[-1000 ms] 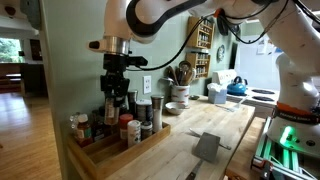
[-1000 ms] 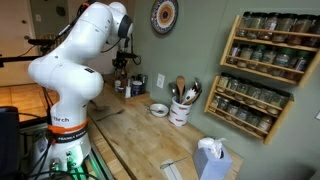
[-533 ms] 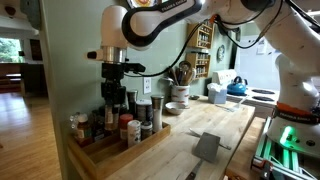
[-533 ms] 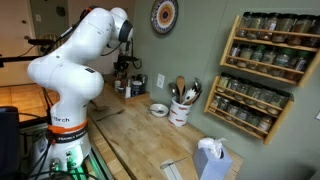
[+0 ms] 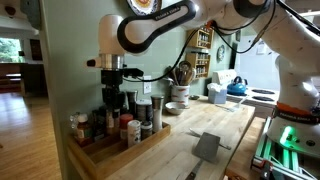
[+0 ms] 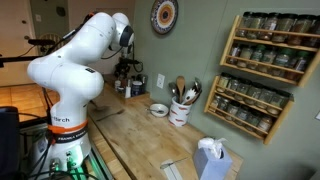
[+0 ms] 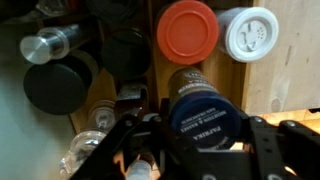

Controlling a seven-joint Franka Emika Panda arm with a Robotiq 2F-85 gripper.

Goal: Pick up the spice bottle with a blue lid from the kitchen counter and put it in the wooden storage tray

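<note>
In the wrist view my gripper (image 7: 203, 142) is shut on the spice bottle with a blue lid (image 7: 205, 115), one finger on each side of the cap. The bottle hangs over the wooden storage tray (image 7: 158, 70), just beside a red-lidded jar (image 7: 188, 30) and a white-lidded jar (image 7: 250, 33). In an exterior view the gripper (image 5: 113, 98) is low over the tray (image 5: 128, 155), among its jars at the wall end of the kitchen counter (image 5: 205, 125). In an exterior view (image 6: 124, 80) the tray shows beside the arm.
The tray holds several jars, among them a black-lidded one (image 7: 55, 85) and a clear-capped one (image 7: 48, 45). On the counter stand a utensil crock (image 5: 179, 92), a small bowl (image 6: 158, 109) and a grey box (image 5: 208, 147). A wall spice rack (image 6: 265, 70) hangs beyond.
The gripper has moved down and a little toward the wall end of the tray, still holding the bottle. The arm's upper links have tilted lower.
</note>
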